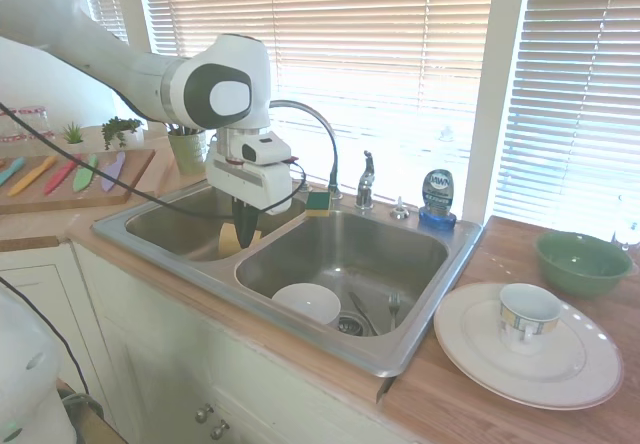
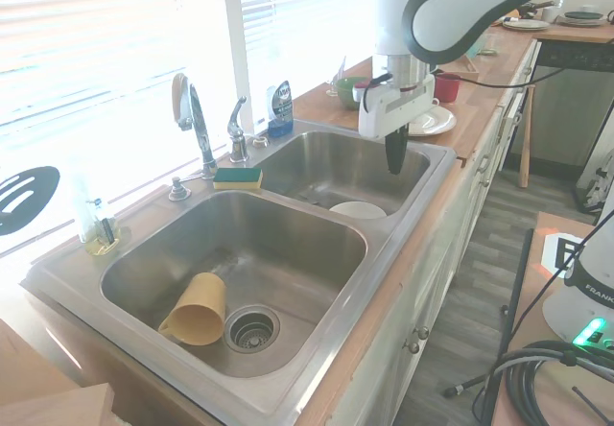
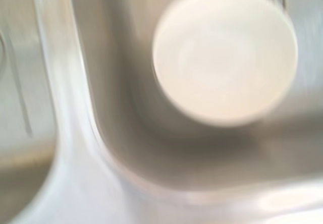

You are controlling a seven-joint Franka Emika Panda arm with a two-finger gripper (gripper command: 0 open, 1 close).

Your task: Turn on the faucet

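Note:
The faucet is a slim chrome gooseneck spout (image 1: 322, 129) (image 2: 195, 111) at the back of the double sink (image 1: 420, 359) (image 2: 403, 253). Its stubby lever handle (image 1: 366, 178) (image 2: 236, 127) stands beside it. My gripper (image 1: 245, 232) (image 2: 394, 154) points straight down, shut and holding nothing. It hangs over the front of the sink near the divider, well in front of the spout and handle and clear of both. The blurred wrist view shows the divider (image 3: 70, 133) and a white bowl (image 3: 224, 57) below.
The white bowl (image 1: 307, 302) (image 2: 358, 209) and cutlery lie in one basin, a yellow cup (image 2: 197, 309) in the other. A sponge (image 1: 318, 202) (image 2: 237, 177) and a soap bottle (image 1: 438, 199) (image 2: 279, 109) sit by the faucet. A plate with a cup (image 1: 527, 316) and a green bowl (image 1: 582, 261) are on the counter.

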